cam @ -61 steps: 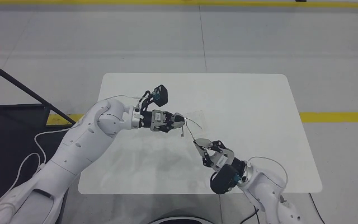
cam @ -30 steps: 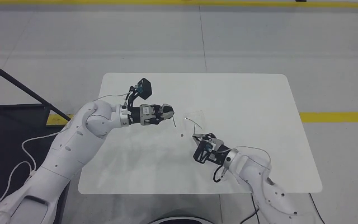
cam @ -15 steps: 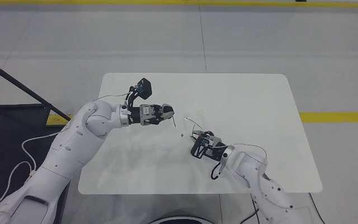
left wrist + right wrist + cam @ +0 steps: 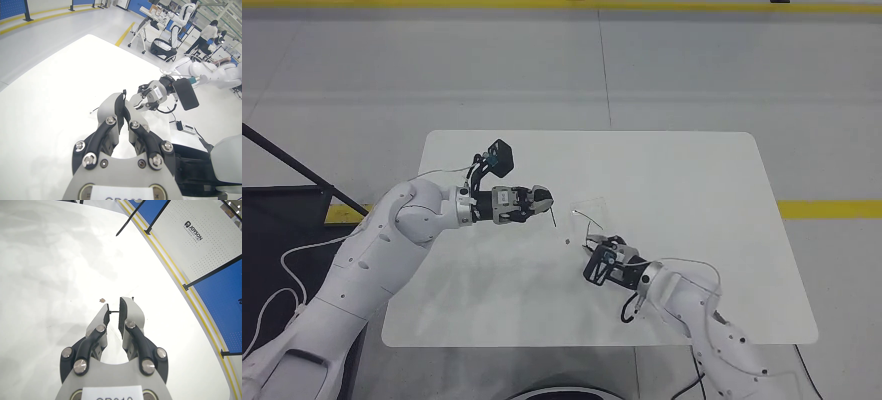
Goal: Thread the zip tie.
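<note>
My left gripper (image 4: pixel 548 203) hovers over the left middle of the white table (image 4: pixel 692 190), shut on a black zip tie head (image 4: pixel 124 92) that pokes out past its fingertips. My right gripper (image 4: pixel 591 256) sits low on the table a short way in front of it, also seen from the left wrist (image 4: pixel 140 103). Its fingers stand a little apart, and a thin black strand of zip tie (image 4: pixel 114 311) crosses the gap between the pads. A fine dark line (image 4: pixel 579 217) curves across the table between the two grippers.
A small brown speck (image 4: pixel 102 300) lies on the table just beyond the right fingertips. A black tapered strip (image 4: pixel 125 224) crosses the table's far corner in the right wrist view. Blue and white panels on black stands border that side.
The left gripper drew back to the left, then held still. The right gripper turned over, dropped to the table and narrowed its fingers around the strand.
</note>
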Tool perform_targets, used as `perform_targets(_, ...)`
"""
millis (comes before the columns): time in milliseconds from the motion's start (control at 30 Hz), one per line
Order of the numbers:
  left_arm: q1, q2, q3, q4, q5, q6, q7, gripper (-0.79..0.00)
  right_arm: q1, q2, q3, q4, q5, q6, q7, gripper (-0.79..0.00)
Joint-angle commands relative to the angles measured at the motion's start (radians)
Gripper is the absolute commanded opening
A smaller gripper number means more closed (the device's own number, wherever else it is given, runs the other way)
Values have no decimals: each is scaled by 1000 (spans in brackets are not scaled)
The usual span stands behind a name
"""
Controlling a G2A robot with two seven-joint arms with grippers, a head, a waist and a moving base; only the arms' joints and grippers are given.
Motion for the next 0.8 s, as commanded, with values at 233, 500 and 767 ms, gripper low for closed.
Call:
perform_targets(233,0,0,0,0,0,0,0,-785,7,-4,-3,-7,9,16,1,-539)
perform_targets(500,0,0,0,0,0,0,0,-785,8,-8,-6,-29,10,36,8,-529)
perform_targets(767,0,0,0,0,0,0,0,-785,-44,-5,18,-59,101,33,-151,-406)
